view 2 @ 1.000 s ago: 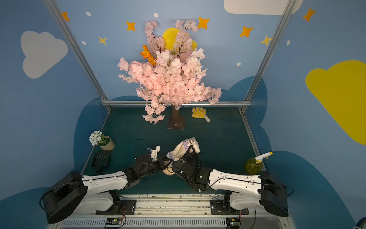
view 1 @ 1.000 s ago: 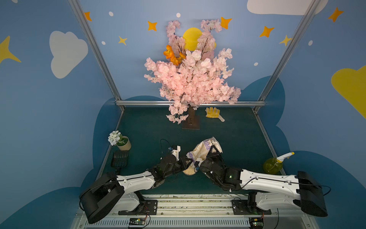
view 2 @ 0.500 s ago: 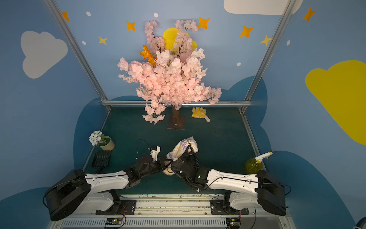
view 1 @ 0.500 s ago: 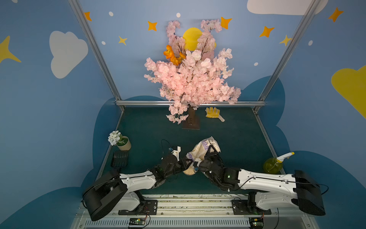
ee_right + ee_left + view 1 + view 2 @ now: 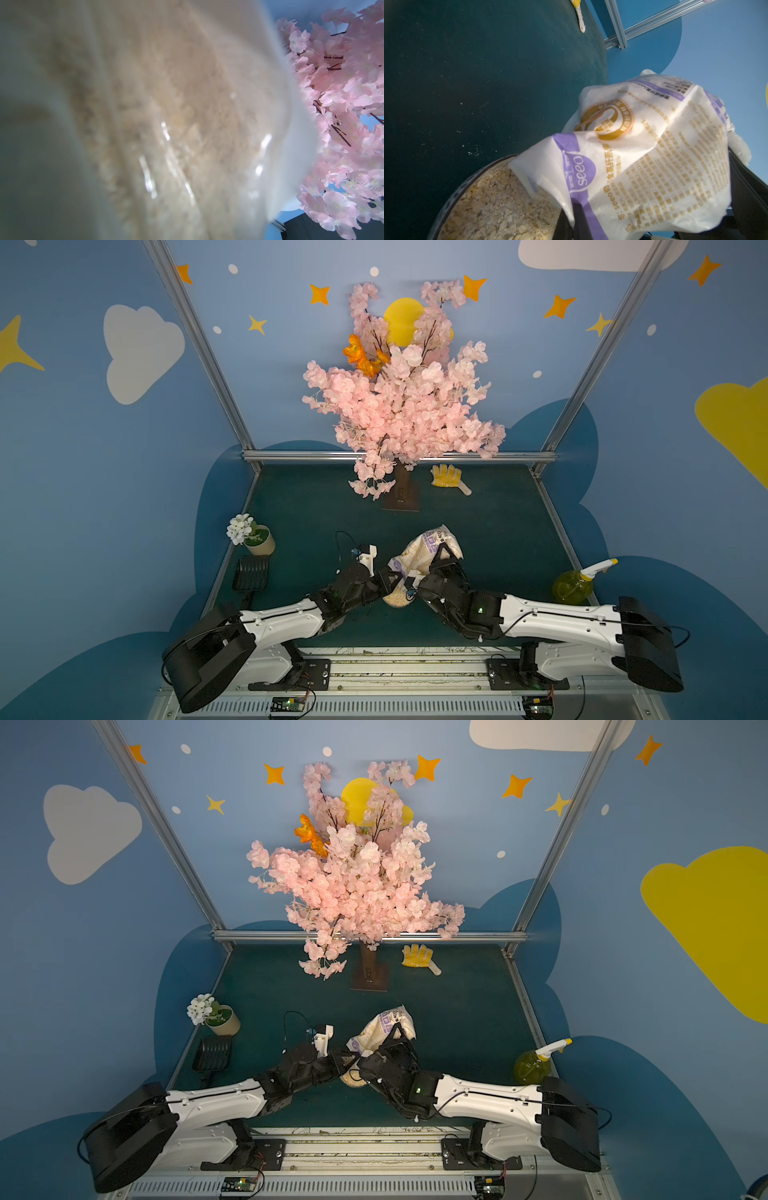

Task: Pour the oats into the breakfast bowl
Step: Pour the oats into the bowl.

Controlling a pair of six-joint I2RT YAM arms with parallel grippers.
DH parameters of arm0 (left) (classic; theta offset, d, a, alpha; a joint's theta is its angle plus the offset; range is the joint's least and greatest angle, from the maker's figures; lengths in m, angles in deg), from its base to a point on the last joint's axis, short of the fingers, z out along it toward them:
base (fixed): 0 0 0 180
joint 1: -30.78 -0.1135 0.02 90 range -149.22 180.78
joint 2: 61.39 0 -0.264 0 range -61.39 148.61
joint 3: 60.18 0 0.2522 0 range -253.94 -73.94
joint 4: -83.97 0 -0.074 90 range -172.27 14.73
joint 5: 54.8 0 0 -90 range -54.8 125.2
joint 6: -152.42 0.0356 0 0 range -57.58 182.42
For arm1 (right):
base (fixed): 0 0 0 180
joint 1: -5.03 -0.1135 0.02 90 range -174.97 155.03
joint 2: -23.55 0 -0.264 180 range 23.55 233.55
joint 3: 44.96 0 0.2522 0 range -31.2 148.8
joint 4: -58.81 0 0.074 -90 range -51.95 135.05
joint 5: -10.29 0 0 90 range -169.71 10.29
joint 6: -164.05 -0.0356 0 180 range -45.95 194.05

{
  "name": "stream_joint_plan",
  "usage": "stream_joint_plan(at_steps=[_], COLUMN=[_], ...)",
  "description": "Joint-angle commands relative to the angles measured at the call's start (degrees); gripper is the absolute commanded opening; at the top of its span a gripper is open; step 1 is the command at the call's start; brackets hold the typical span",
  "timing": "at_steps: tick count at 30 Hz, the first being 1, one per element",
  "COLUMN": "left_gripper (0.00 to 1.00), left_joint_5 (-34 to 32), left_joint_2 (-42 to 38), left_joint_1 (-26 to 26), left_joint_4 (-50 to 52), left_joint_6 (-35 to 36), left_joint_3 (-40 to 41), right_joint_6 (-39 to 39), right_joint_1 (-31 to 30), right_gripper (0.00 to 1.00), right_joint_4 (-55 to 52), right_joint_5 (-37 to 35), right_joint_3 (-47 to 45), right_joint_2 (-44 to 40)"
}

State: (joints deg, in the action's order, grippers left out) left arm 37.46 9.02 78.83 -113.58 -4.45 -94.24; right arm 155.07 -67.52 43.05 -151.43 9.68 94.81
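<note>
Nearest me, close to the front edge of the table [image 5: 311,510] and about midway along it, sits the breakfast bowl [image 5: 397,600], tucked between my two wrists. The left wrist view shows a bed of flakes [image 5: 492,203] in it. Just above its rim my left gripper [image 5: 390,576] is pinched fully closed on the purple-printed mouth edge of the bag of oats [image 5: 424,549], and a white corner of that mouth hangs over the flakes just inside the rim. Just beyond, my right gripper [image 5: 444,556] is clamped part-way closed around the bag's fuller body; its own camera gives me little but blurred flakes behind clear plastic. For the pour, what counts is the bag's long axis. It slopes from the mouth, low over the bowl, up and away toward the far right corner, so the bowl lies below and frontward of both grippers, the left one nearer. The bag looks soft and crumpled, white and clear with purple and gold print.
</note>
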Motion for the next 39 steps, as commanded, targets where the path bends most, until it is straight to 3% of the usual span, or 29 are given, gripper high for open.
stream_joint_plan(at_steps=[1, 8, 13, 25, 30, 39], left_gripper=[0.03, 0.03, 0.03, 0.03, 0.03, 0.03], left_joint_5=[-0.9, 0.1, 0.3, 0.0, 0.4, 0.9], left_joint_2=[-0.5, -1.4, -2.9, -5.6, -7.2, -7.7], left_joint_1=[0.0, 0.0, 0.0, -0.1, -0.3, -1.2], left_joint_4=[10.6, 10.9, 14.2, 19.3, 24.2, 35.0], left_joint_6=[2.0, 2.0, 3.1, 4.2, 5.5, 9.3], left_joint_3=[-0.3, -1.2, -3.6, -7.4, -12.0, -23.5], right_joint_6=[-6.6, -11.9, -24.9, -47.7, -57.5, -69.5], right_joint_1=[0.9, 2.7, 4.0, 5.0, 5.2, 5.9], right_gripper=[0.0, 0.0, 0.0, 0.0, 0.0, 0.0], right_joint_4=[13.9, 9.9, -2.3, -22.3, -29.9, -32.7], right_joint_5=[-8.3, -8.7, -8.9, -7.7, -6.7, -0.4], right_joint_3=[4.5, 4.4, 5.3, 5.1, 6.1, 5.7], right_joint_2=[-5.0, -7.1, -8.5, -9.9, -9.9, -13.0])
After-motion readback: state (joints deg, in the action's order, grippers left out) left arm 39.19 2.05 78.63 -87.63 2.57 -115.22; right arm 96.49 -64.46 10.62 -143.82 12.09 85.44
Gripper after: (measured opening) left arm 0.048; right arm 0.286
